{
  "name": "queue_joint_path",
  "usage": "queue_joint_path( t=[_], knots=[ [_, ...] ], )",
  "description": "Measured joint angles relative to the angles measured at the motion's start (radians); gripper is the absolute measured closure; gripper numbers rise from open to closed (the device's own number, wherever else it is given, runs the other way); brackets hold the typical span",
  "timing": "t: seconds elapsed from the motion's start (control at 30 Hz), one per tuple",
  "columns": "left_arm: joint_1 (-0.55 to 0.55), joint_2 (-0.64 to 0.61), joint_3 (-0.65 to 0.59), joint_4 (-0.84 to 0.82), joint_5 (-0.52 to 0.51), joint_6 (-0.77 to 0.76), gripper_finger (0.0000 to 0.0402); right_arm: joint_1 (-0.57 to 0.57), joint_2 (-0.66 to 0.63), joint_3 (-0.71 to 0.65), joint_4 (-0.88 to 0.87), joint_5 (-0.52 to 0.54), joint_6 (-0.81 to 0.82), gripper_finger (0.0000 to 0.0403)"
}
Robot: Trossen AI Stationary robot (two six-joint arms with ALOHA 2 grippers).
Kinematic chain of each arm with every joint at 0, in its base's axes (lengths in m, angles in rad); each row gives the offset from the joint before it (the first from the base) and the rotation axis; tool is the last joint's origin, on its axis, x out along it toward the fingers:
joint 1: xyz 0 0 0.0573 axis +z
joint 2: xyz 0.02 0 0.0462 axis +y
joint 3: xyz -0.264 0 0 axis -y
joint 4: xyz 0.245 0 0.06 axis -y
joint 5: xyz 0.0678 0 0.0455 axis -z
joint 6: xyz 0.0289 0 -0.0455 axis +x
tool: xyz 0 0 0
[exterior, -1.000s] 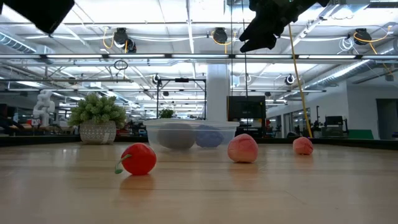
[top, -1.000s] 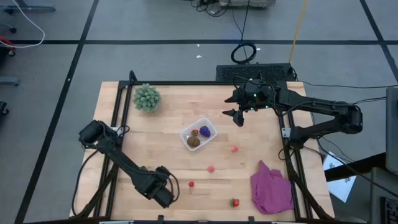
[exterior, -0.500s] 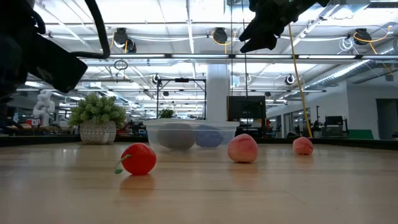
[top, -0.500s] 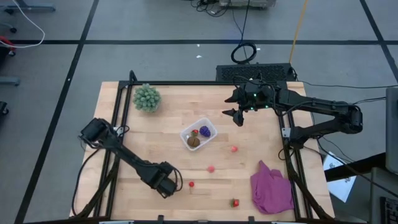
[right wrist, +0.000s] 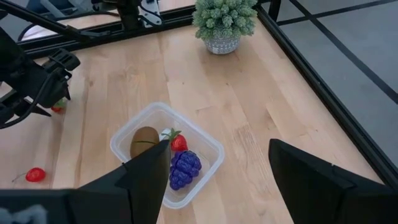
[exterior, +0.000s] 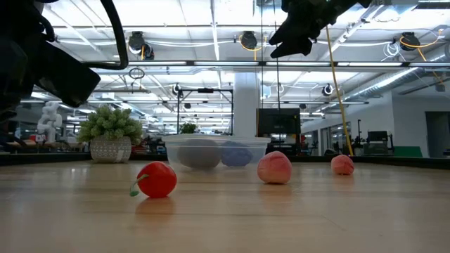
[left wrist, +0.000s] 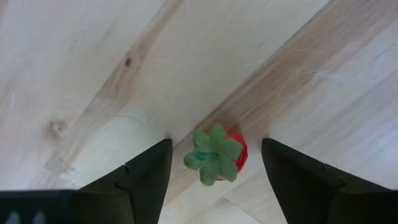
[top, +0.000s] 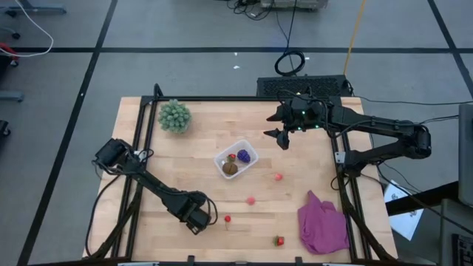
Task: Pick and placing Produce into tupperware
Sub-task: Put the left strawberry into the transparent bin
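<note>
Upper left of the high view: a green spiky plant [top: 174, 117] in its pot stands on the wooden table [top: 199, 162].

Lower left: the left gripper [top: 208, 219] hangs above a small red fruit [top: 227, 219] with a green leafy top. In the wrist view its fingers [left wrist: 146, 171] are spread apart, one on each side of the fruit, holding nothing.

Centre: the clear tub [top: 249, 148] holds a brown round fruit [top: 230, 168], a purple cluster [top: 242, 155] and a small red one [right wrist: 179, 143].

Right of centre: two pink fruits [top: 250, 200] [top: 278, 176] lie loose on the table; a red one [top: 279, 240] sits near the lower edge.

Upper right: the right gripper [top: 283, 136] hovers above the table beyond the tub, fingers open, empty.

Lower right: a purple cloth [top: 322, 225] lies crumpled.
</note>
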Motion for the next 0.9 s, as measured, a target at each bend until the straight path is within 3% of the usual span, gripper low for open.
queue_joint_path(
  t=[0.17,0.53,0.9],
  knots=[
    [0.000,-0.003,0.000,0.001,0.001,-0.003,0.0157,0.000,0.000,0.000,0.000,0.000,0.000,0.0140],
    [0.000,-0.001,0.000,-0.001,0.001,-0.004,0.0244,0.000,0.000,0.000,0.006,0.000,0.000,0.0140],
    [0.021,0.007,0.091,-0.111,-0.012,0.060,0.0289,0.000,0.000,0.000,0.006,0.000,0.000,0.0140]
  ],
)
